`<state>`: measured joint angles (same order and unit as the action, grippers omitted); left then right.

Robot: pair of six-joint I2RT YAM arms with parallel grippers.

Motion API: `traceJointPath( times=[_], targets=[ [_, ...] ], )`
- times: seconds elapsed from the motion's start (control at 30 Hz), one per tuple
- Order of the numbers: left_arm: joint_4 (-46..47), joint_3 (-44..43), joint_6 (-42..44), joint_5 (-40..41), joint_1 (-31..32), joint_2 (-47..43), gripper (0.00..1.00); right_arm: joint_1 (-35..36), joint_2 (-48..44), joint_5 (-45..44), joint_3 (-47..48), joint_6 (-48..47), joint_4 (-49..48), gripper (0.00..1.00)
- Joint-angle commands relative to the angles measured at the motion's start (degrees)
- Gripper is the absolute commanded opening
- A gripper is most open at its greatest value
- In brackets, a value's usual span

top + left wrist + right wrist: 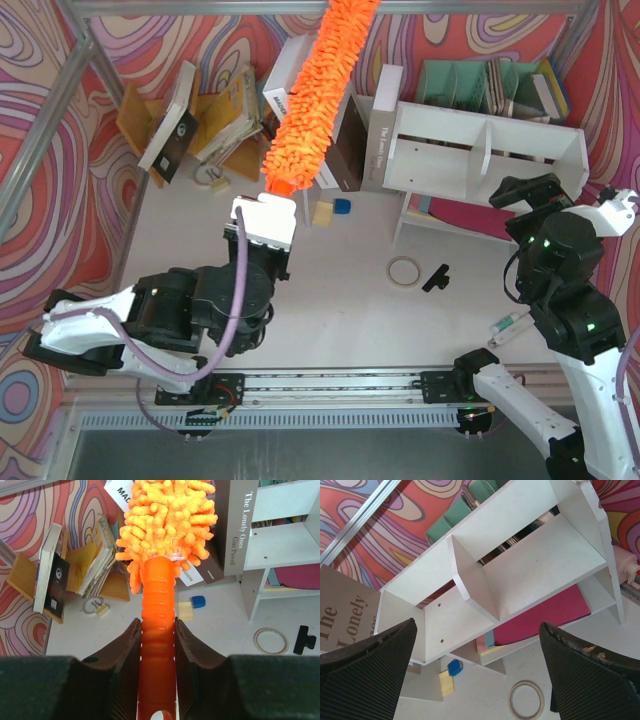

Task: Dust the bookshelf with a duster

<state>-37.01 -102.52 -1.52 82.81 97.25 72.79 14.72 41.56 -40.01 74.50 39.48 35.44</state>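
Pale worktop [370, 320], walled on three sides by red-and-purple swirl panels, with a metal frame in the corners. Your left hand [157, 645] was clamped narrow on the ribbed orange handle of the duster [320, 90], a finger [125, 655] pressed against each side. The fluffy head angled up over the leaning books, left of the bookshelf [480, 150] and apart from it. Your right hand [477, 630] stood wide and held nothing, facing the bookshelf at the right rear. Count: one duster, one bookshelf with two open compartments, one mint-green organizer [480, 85] behind it, one tape ring [404, 270], one black clip [436, 277].
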Motion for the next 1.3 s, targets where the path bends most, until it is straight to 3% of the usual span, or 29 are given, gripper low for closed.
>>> traceJointPath(
  times=[0.0, 0.1, 0.2, 0.27, 0.93, 1.03, 1.17, 1.2, 1.27],
  targets=[
    [-1.3, 1.6, -1.5, 5.0, 0.3, -4.4, 0.0, 0.2, -0.6, -0.4, -0.4, 0.4, -0.1, 0.99],
    [3.1, 4.0, 2.6, 6.6, 0.8, -6.7, 0.0, 0.2, -0.4, -0.3, -0.4, 0.5, -0.1, 0.99],
    [24.7, 9.4, 19.0, 9.0, 1.3, -8.3, 0.0, 0.2, -0.4, -0.1, -0.7, 0.7, -0.2, 0.99],
    [33.4, 11.6, 27.3, 9.5, 1.4, -8.8, 0.0, 0.3, -0.2, 0.0, -0.8, 0.8, -0.2, 0.99],
    [33.0, 18.3, 27.7, 16.2, -2.7, -19.1, 0.0, 0.2, 0.1, 1.1, -0.7, 1.7, 0.0, 0.99],
    [45.8, 22.1, 36.6, 18.1, -2.7, -18.9, 0.0, 0.2, 0.2, 1.3, -0.7, 2.0, -0.1, 0.99],
    [74.9, 30.6, 60.5, 18.4, -3.2, -18.9, 0.0, 0.2, 0.7, 1.9, -0.3, 2.1, 0.0, 0.99],
    [78.1, 31.6, 62.0, 18.4, -3.4, -19.2, 0.0, 0.2, 0.8, 2.0, -0.2, 2.1, 0.0, 0.99],
    [74.8, 31.9, 59.0, 18.4, -4.1, -19.9, 0.0, 0.2, 0.8, 2.0, -0.1, 2.1, 0.0, 0.99]
  ],
)
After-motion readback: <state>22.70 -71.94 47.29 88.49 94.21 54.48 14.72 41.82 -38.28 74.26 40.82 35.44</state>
